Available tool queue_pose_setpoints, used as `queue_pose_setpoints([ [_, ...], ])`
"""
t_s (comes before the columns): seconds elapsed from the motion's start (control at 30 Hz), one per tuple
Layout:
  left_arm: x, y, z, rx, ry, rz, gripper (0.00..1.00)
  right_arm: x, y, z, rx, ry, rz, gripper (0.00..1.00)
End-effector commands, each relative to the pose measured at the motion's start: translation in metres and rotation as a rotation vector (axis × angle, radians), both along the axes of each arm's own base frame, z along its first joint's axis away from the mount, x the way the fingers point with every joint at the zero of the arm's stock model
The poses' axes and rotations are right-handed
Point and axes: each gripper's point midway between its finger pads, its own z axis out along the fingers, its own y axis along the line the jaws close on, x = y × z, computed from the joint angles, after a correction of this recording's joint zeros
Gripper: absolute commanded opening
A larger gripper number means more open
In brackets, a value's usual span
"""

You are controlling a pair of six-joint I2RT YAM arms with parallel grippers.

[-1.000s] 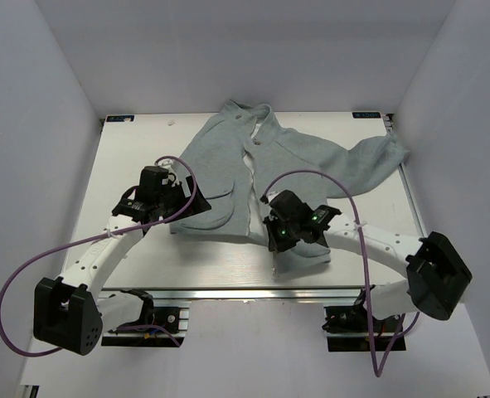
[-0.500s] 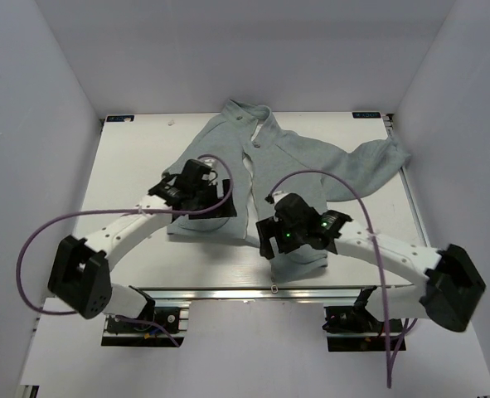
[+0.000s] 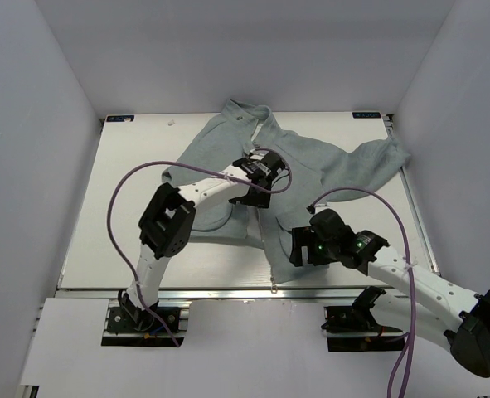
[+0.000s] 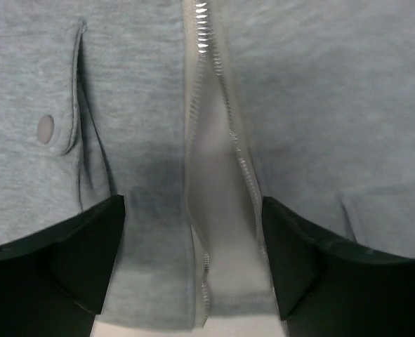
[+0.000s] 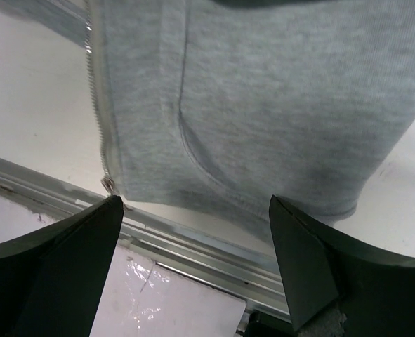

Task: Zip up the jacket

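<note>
The left gripper (image 4: 193,270) hangs wide open and empty over the jacket (image 3: 311,157), which lies flat mid-table (image 3: 120,182), collar toward the far edge. Its zipper (image 4: 201,31) is unjoined, baring pale lining (image 4: 218,175). The right gripper (image 5: 193,242), equally wide and empty, hovers over the hem (image 5: 228,200) at the near edge.

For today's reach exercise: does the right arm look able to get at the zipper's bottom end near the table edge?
Probably yes. The right gripper hangs open above the hem of the jacket, and the zipper end lies uncovered, nothing across it.
</note>
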Motion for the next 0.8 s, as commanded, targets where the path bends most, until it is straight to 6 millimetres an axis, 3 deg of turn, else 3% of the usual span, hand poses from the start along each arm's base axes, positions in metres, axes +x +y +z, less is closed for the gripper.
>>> queue_pose_setpoints([
  [0.0, 0.009, 0.022, 0.010, 0.133, -0.029, 0.069, 0.80, -0.004, -0.001, -0.002, 0.027, 0.019, -0.027, 0.89],
  [0.07, 0.012, 0.023, 0.012, 0.146, -0.040, 0.077, 0.67, -0.006, -0.001, -0.005, 0.030, 0.028, -0.027, 0.89],
  [0.13, 0.015, 0.025, 0.012, 0.158, -0.056, 0.073, 0.62, -0.006, -0.002, -0.006, 0.030, 0.026, -0.027, 0.89],
  [0.23, 0.016, 0.027, 0.012, 0.170, -0.065, 0.072, 0.45, -0.006, -0.003, -0.004, 0.028, 0.024, -0.032, 0.89],
  [0.37, 0.012, 0.025, 0.014, 0.150, -0.043, 0.073, 0.11, -0.006, -0.001, -0.002, 0.042, 0.019, -0.028, 0.89],
  [0.43, 0.010, 0.027, 0.021, 0.143, -0.050, 0.085, 0.01, -0.007, 0.000, -0.003, 0.046, 0.025, -0.022, 0.89],
  [0.53, 0.000, 0.031, 0.039, 0.110, -0.053, 0.080, 0.00, -0.008, 0.006, -0.006, 0.056, 0.037, 0.003, 0.89],
  [0.63, -0.025, 0.035, 0.056, 0.055, -0.037, 0.038, 0.00, -0.004, 0.013, -0.007, 0.067, 0.029, 0.033, 0.89],
  [0.77, -0.077, 0.033, 0.071, -0.005, 0.019, -0.074, 0.00, 0.006, 0.023, -0.001, 0.083, 0.006, 0.056, 0.89],
])
